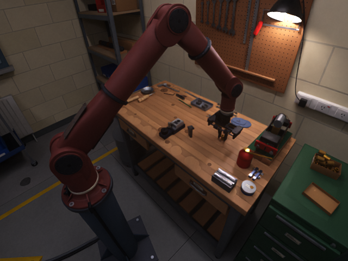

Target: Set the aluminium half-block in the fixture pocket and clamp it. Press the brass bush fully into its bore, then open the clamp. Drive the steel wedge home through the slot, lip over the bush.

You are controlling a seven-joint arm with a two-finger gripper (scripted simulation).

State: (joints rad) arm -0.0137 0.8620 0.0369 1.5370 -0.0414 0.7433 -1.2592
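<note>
The brass bush (223,137) stands on the bench right of centre, and the fingers of my gripper (223,136) are down around it. The fixture (170,129) sits toward the bench's left with the aluminium half-block (177,123) in its pocket. The dark steel wedge (191,130) stands upright on the bench just right of the fixture, apart from it. My gripper is open around the bush and grips nothing.
A grey tray (201,103) lies at the back of the bench and a blue disc (241,122) just behind my gripper. A red-and-green machine (272,137), a red cylinder (244,158), a metal block (224,179) and a round tin (248,187) crowd the right end.
</note>
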